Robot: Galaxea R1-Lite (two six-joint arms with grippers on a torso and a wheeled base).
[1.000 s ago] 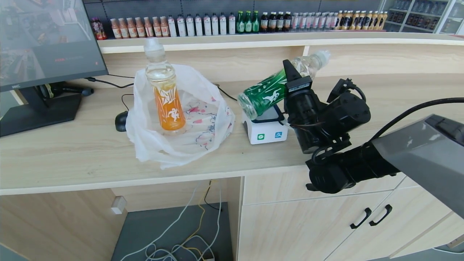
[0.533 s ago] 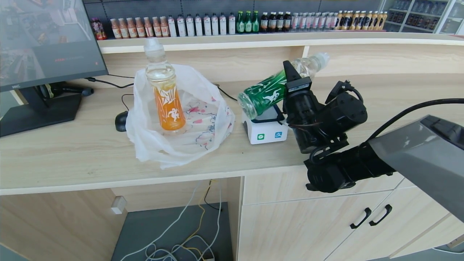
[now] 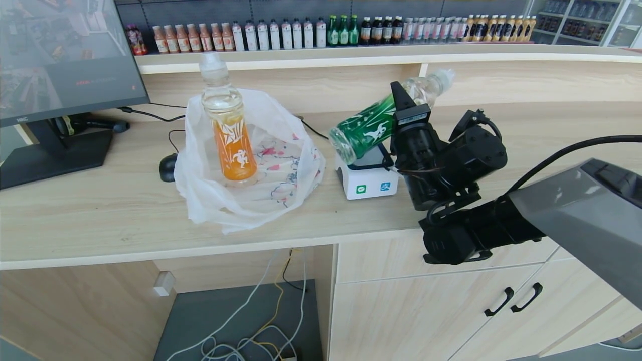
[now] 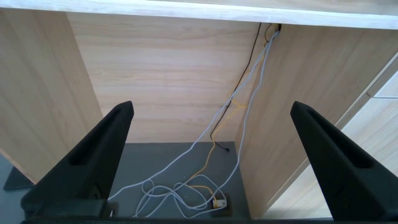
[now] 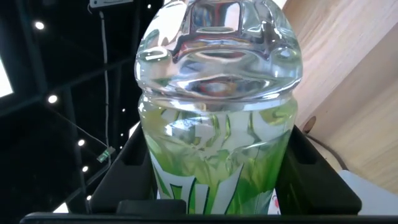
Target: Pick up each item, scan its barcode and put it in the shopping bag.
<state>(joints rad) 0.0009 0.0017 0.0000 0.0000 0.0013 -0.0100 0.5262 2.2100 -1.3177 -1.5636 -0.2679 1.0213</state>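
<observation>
My right claw [image 3: 401, 108]: clamped on green bottle [image 3: 371, 128], tilted just above scanner [image 3: 368, 183], label facing it for barcode read, I judge. My left claw [image 4: 211, 112]: spread wide, empty.

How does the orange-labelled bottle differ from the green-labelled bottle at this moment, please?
The orange-labelled bottle stands upright in the shopping bag; the green-labelled bottle lies tilted in the right pincer, above the scanner. The orange-labelled bottle is untouched, the green-labelled bottle gripped. Both are clear with pale caps.
</observation>
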